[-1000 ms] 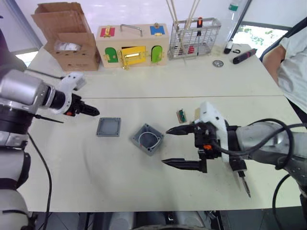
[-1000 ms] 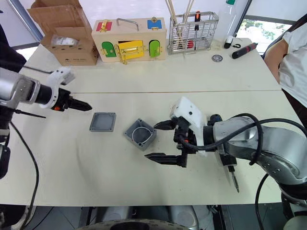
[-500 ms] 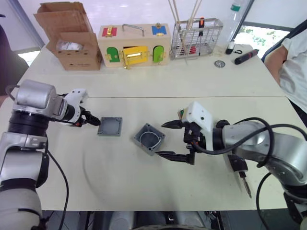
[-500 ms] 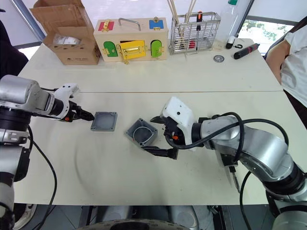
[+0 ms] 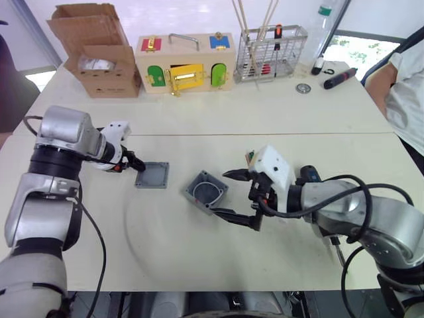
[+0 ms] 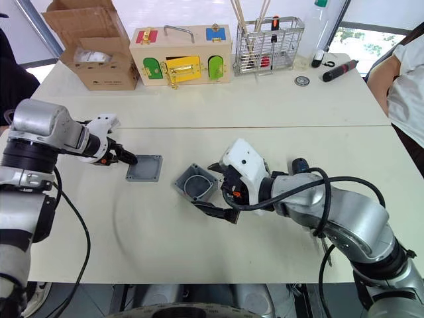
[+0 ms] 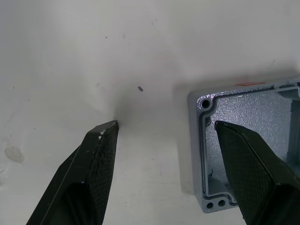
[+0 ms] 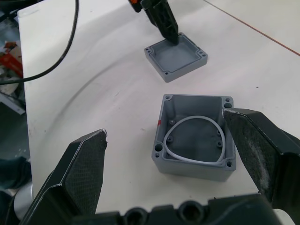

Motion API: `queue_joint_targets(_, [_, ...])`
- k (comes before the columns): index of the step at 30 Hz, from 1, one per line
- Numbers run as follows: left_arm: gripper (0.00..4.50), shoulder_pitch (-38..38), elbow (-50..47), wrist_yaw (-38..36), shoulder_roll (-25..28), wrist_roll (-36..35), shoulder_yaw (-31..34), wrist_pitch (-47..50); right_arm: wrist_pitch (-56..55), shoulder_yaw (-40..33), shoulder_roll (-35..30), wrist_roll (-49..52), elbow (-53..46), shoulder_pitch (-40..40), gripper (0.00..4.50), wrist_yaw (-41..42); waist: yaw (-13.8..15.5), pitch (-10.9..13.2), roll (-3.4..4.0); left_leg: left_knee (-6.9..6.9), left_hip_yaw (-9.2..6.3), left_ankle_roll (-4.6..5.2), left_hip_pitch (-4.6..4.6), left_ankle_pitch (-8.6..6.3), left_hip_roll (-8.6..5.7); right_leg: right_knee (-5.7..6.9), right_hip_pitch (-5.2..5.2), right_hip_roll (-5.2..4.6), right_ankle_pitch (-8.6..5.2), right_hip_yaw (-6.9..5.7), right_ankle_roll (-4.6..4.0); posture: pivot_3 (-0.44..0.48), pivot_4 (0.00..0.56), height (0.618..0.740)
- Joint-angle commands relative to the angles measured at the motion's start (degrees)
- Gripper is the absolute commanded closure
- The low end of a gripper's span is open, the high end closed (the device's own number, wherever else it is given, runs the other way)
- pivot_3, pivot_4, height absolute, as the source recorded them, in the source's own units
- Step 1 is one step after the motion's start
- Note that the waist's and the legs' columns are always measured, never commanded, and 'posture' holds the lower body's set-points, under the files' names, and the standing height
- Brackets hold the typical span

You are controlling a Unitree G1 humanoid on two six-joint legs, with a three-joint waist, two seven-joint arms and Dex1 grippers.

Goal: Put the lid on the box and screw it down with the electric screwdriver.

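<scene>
The grey box [image 5: 207, 192] sits open-topped on the table's middle, a white ring inside it [image 8: 194, 136]. The flat grey lid [image 5: 151, 175] lies apart, to its left, hollow side up. My left gripper [image 5: 135, 165] is open at the lid's left edge; one finger [image 7: 101, 140] is over bare table and the other over the lid's inside [image 7: 253, 136]. My right gripper [image 5: 221, 193] is open, its fingers either side of the box's right part, not closed on it. The electric screwdriver [image 5: 309, 175] lies on the table behind my right forearm, mostly hidden.
Along the far edge stand a cardboard box [image 5: 96, 50], a wooden box with coloured doors [image 5: 184, 63] and a wire basket [image 5: 268, 53]. A black-and-red pen tool [image 5: 338, 77] lies far right. A person [image 5: 405, 86] sits at the right. A small green part [image 5: 250, 158] lies beside my right gripper.
My left gripper has moved right, up to the lid's edge. My right gripper has moved left until its open fingers flank the box. Lid and box have stayed put.
</scene>
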Motion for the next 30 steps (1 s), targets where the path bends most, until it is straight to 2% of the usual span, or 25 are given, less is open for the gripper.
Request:
queue_joint_targets(1, [1.16,2.95,0.83,1.77,-1.35,0.32,-1.62,0.59,-0.07,-2.55,0.70,0.62,-2.83,0.89,0.00,-1.44,-0.03,-0.19,0.14,0.00,0.00,0.00,0.01,0.00,-0.02,0.00,0.01,-0.02,0.00,0.00,0.00,0.000,0.150,0.740])
queue_joint_targets(4, [2.05,4.09,-0.68,2.47,-1.56,-0.90,-2.18,0.59,-0.03,-3.02,0.86,0.57,-3.59,2.05,0.00,-2.29,-0.09,-0.39,0.34,-0.03,0.04,0.14,0.17,-0.07,-0.07,0.01,0.15,-0.09,-0.01,-0.02,0.02,0.000,0.150,0.740])
queue_joint_targets(9, [4.45,5.96,-1.93,4.70,-1.28,-3.62,-1.55,0.59,-0.56,-3.65,0.46,0.49,-3.85,3.08,0.00,-2.38,-0.20,-0.63,0.52,-0.04,0.03,0.25,0.25,-0.14,-0.08,0.00,0.25,-0.10,-0.02,-0.03,0.03,0.000,0.150,0.740])
queue_joint_targets(16, [4.45,6.97,-4.19,9.67,-1.50,-6.50,3.35,0.59,-1.38,-5.46,0.57,0.73,-1.69,3.80,0.00,-1.09,-0.19,-0.82,0.67,-0.04,0.02,0.26,0.31,-0.14,-0.10,0.00,0.33,-0.11,-0.04,-0.04,0.07,0.000,0.150,0.740])
queue_joint_targets(19, [4.45,7.56,-9.13,8.77,-1.25,-7.91,8.99,0.11,-1.42,-10.50,5.36,5.77,3.02,2.85,0.00,-3.57,-0.23,-0.82,0.66,-0.04,0.02,0.26,0.31,-0.14,-0.11,0.00,0.33,-0.11,-0.04,-0.04,0.07,0.000,0.150,0.740])
queue_joint_targets(22, [4.45,9.35,-17.13,5.30,-0.33,-9.33,15.33,-5.76,-0.45,-16.18,10.10,12.15,9.93,-0.20,0.00,-7.49,-0.33,-0.77,0.57,-0.04,0.02,0.19,0.25,-0.10,-0.10,0.01,0.25,-0.12,-0.04,-0.05,0.07,0.000,0.150,0.740])
queue_joint_targets(25, [4.45,11.96,-23.34,2.26,-0.63,-10.67,20.57,-14.41,0.89,-18.51,12.06,17.12,15.79,-3.58,0.00,-9.52,0.02,-0.71,0.48,-0.05,0.02,-0.15,0.13,0.09,-0.10,-0.02,0.16,-0.15,-0.04,-0.08,0.06,0.000,0.150,0.740])
queue_joint_targets(27, [4.45,13.34,-26.61,1.81,-2.76,-11.04,24.67,-21.74,1.89,-18.76,14.64,20.03,22.03,-8.10,0.00,-12.06,-0.15,-0.71,0.48,-0.09,0.06,-0.15,0.13,0.09,-0.10,-0.07,0.16,-0.19,-0.04,-0.10,0.07,0.000,0.150,0.740])
queue_joint_targets(30, [4.45,14.92,-29.75,1.71,-5.99,-10.69,26.83,-29.84,3.44,-17.34,17.63,19.85,29.46,-14.73,0.00,-14.25,-0.23,-0.71,0.48,-0.10,0.15,-0.15,0.14,0.09,-0.10,-0.07,0.13,-0.21,-0.04,-0.10,0.07,0.000,0.150,0.740])
